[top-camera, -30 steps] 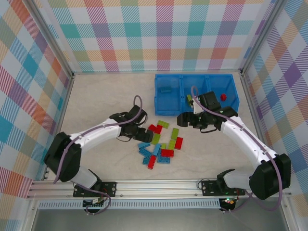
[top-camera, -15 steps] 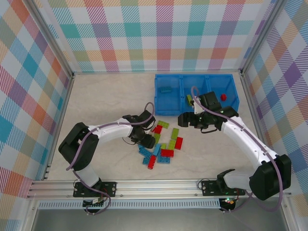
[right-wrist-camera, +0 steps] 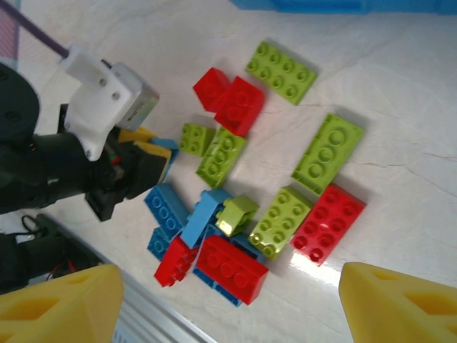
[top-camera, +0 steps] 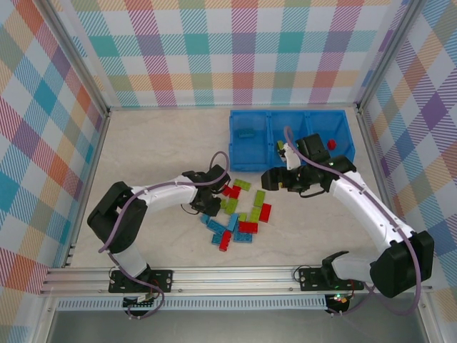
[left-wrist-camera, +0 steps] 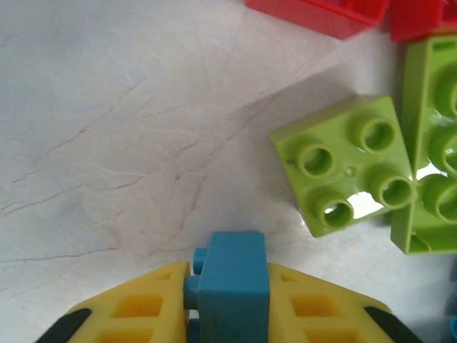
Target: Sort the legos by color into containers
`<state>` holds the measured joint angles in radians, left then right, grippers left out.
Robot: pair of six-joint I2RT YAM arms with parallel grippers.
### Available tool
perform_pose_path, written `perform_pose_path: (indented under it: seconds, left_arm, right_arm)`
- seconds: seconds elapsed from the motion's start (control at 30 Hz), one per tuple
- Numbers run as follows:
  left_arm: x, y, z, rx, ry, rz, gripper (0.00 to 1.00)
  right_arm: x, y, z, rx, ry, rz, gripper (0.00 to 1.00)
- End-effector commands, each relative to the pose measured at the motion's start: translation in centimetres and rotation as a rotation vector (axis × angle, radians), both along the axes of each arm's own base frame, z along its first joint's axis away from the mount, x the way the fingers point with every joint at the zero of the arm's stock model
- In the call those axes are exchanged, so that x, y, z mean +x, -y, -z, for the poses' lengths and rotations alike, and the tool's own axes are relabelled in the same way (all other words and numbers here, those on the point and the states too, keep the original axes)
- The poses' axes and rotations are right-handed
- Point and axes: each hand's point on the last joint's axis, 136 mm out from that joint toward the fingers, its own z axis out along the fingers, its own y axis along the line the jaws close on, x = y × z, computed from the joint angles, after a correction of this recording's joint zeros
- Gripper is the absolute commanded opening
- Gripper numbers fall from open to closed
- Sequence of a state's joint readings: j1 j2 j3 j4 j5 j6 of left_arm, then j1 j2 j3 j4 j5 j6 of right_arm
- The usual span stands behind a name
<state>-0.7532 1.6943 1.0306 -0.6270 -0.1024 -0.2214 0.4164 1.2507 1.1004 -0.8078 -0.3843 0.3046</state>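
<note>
My left gripper (left-wrist-camera: 230, 270) is shut on a light blue brick (left-wrist-camera: 233, 304), held on edge between the yellow fingers (left-wrist-camera: 143, 304) just above the table. It sits at the left edge of the pile of legos (top-camera: 239, 211), where the left gripper (top-camera: 214, 201) points down. A lime green square brick (left-wrist-camera: 343, 171) lies just ahead of it. My right gripper (top-camera: 275, 180) hangs open over the pile's upper right, its fingers (right-wrist-camera: 57, 307) wide apart with nothing between them. The blue bin (top-camera: 230, 143) of containers stands behind, holding a blue brick (top-camera: 248, 133), a green one (top-camera: 280, 147) and a red one (top-camera: 331, 144).
Red, green and blue bricks (right-wrist-camera: 235, 214) lie close together and partly stacked, between the two arms. Plaid walls enclose the table on three sides. An aluminium rail (top-camera: 235, 275) runs along the near edge. Bare tabletop (top-camera: 157, 143) lies left of the bin.
The left arm came down at the pile's left edge, and its gripper went from open to shut on the blue brick. The right arm barely moved.
</note>
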Motion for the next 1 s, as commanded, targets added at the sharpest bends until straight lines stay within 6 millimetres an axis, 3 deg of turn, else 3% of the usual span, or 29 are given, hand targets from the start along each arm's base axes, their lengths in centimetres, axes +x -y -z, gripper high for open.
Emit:
perform_pose_path:
  seconds: [0.0, 0.1, 0.2, 0.33, 0.43, 0.57, 0.73, 0.87, 0.97]
  left_arm:
    - [0.1, -0.7, -2.0, 0.009, 0.062, -0.043, 0.2]
    - [0.9, -0.4, -5.4, -0.041, 0.133, -0.063, 0.19]
    - [2.3, 1.3, -10.3, -0.148, 0.23, -0.062, 0.19]
    - [6.5, 5.4, -16.7, -0.333, 0.41, -0.06, 0.18]
    - [10.3, 8.8, -18.9, -0.384, 0.521, -0.018, 0.18]
    - [15.9, 12.3, -19.2, -0.345, 0.613, 0.0, 0.18]
    - [21.3, 14.7, -17.0, -0.255, 0.671, -0.015, 0.18]
    - [23.8, 15.7, -15.8, -0.24, 0.703, -0.031, 0.25]
    - [24.6, 16.3, -16.3, -0.248, 0.717, -0.026, 0.44]
  right_arm:
    - [-1.2, -1.1, -1.0, 0.049, -0.035, -0.071, 0.8]
    - [-1.1, -0.8, -1.8, 0.049, 0.002, -0.046, 0.8]
    - [-0.4, -0.1, -3.0, 0.038, 0.076, 0.0, 0.81]
    - [1.1, 1.0, -4.0, 0.012, 0.175, 0.089, 0.81]
    - [1.7, 1.6, -4.3, 0.007, 0.22, 0.142, 0.82]
    - [1.7, 1.7, -4.5, 0.031, 0.236, 0.163, 0.83]
    - [1.1, 2.1, -4.2, 0.025, 0.232, 0.176, 0.83]
    - [0.7, 2.7, -4.4, 0.011, 0.248, 0.187, 0.83]
    - [0.6, 2.9, -4.4, 0.005, 0.256, 0.192, 0.84]
